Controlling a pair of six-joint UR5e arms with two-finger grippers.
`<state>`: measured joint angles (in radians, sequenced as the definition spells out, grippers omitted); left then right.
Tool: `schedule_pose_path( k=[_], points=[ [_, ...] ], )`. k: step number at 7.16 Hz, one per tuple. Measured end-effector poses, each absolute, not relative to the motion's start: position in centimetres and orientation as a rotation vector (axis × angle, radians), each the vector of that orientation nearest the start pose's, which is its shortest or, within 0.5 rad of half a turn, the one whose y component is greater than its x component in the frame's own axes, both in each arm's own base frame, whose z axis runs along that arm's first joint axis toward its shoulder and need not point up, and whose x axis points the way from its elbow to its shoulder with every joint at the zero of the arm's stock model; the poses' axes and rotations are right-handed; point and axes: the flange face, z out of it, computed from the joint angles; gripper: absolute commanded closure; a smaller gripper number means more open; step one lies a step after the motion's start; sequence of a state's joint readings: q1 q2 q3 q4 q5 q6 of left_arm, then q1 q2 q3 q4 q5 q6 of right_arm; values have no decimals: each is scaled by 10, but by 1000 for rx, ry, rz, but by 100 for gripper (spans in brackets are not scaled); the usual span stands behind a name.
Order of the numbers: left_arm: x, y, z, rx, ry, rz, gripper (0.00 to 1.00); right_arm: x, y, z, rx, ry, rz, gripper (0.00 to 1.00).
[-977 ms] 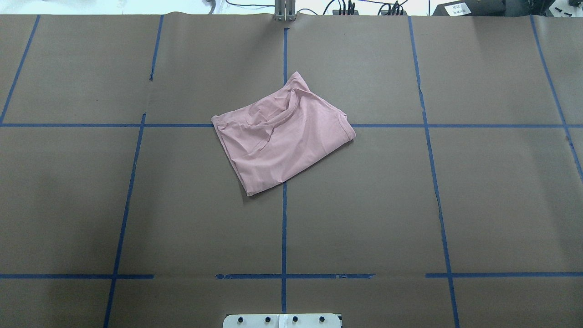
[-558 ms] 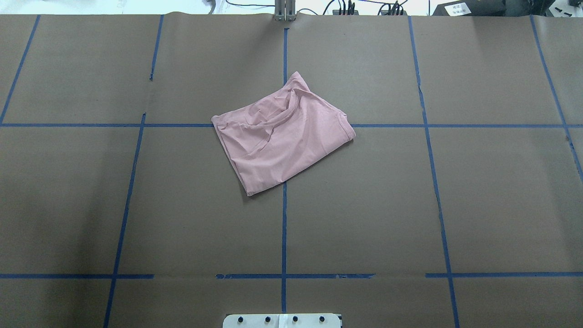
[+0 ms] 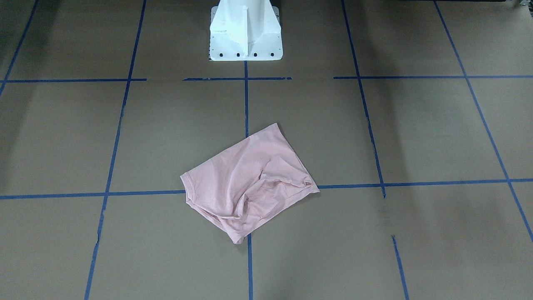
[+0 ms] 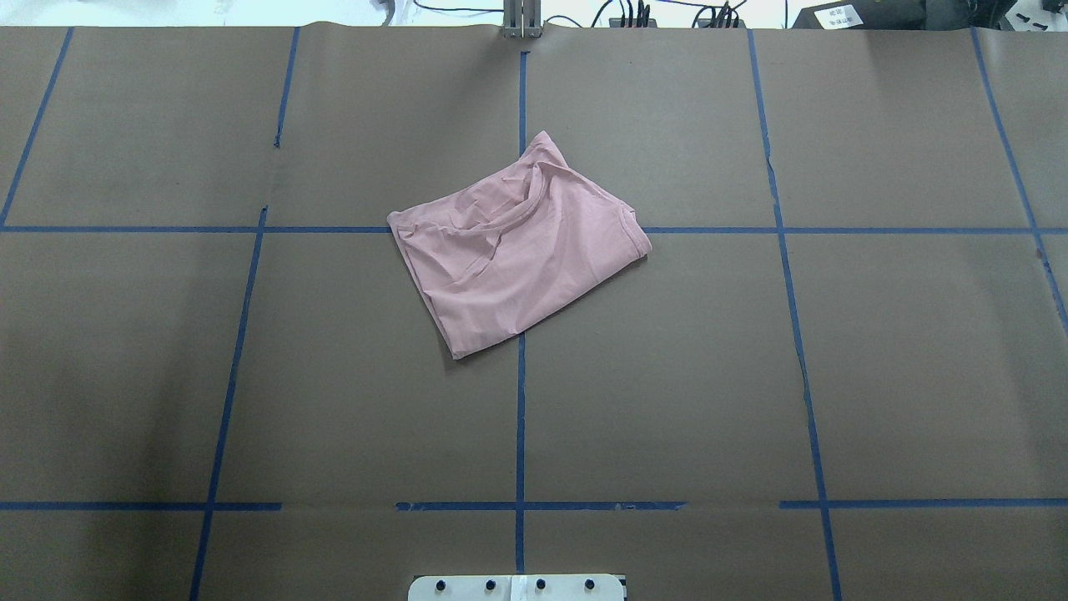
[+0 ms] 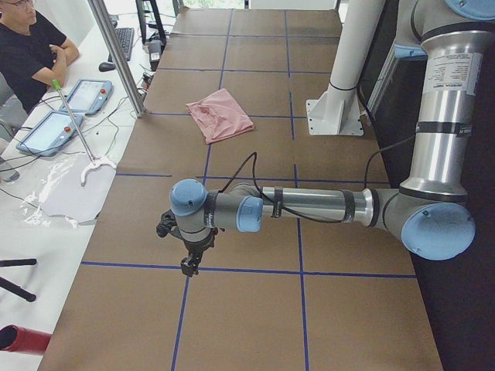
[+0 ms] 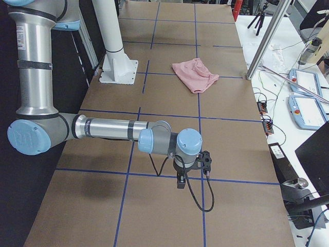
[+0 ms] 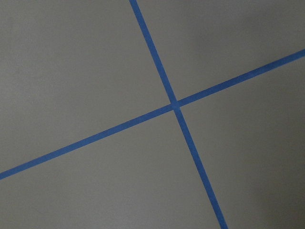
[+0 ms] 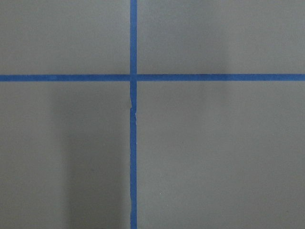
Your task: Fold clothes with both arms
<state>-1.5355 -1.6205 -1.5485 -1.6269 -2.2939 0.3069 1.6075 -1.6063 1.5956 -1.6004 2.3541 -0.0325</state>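
Observation:
The pale pink T-shirt (image 4: pixel 517 250) lies folded in a rough rectangle, plain side up, at the middle of the brown table; it also shows in the front-facing view (image 3: pixel 245 183) and in both side views (image 5: pixel 220 114) (image 6: pixel 194 74). My left gripper (image 5: pixel 188 267) shows only in the left side view, hovering well above a blue tape line far from the shirt. My right gripper (image 6: pixel 180 182) shows only in the right side view, likewise far from the shirt. I cannot tell whether either is open or shut. Both wrist views show only tape crossings.
Blue tape lines (image 4: pixel 520 417) grid the table. The white pedestal base (image 3: pixel 245 37) stands at the robot's edge. An operator (image 5: pixel 31 46), tablets (image 5: pixel 69 108) and a metal post (image 5: pixel 116 54) are along the far edge.

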Motion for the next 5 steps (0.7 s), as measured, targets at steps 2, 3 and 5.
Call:
schedule_pose_path(
  k=[2, 3, 5],
  points=[
    [-49, -521, 641, 178, 711, 357, 0, 70, -477, 659, 1, -798, 72, 0],
    [-49, -520, 641, 177, 713, 356, 0, 64, -478, 656, -2, -817, 90, 0],
    [-47, -518, 643, 174, 732, 352, 0, 50, -482, 650, -1, -835, 129, 0]
  ],
)
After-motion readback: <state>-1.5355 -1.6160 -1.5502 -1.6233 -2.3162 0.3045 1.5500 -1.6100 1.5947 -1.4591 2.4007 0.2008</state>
